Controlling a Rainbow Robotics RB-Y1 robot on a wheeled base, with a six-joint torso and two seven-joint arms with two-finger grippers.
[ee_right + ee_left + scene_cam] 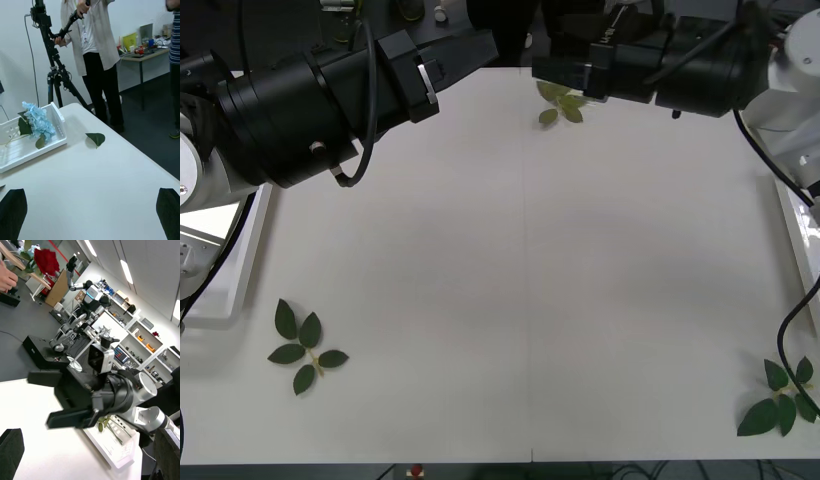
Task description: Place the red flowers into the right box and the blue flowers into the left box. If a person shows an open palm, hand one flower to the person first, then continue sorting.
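In the front view both arms reach past the far edge of the worktop (520,280), and their ends run out of the top of the picture. The left box (230,270) is half covered by the left arm and cut by the side edge; the right box (798,235) shows as a thin strip at the opposite edge. In the left wrist view the right gripper (65,399) is motion-blurred, a red flower (47,260) beside a hand (6,275) cut off at the edge.

white table (520,270), 3 leaf sprigs (306,347) (bloomless), 2 trays (26,148)
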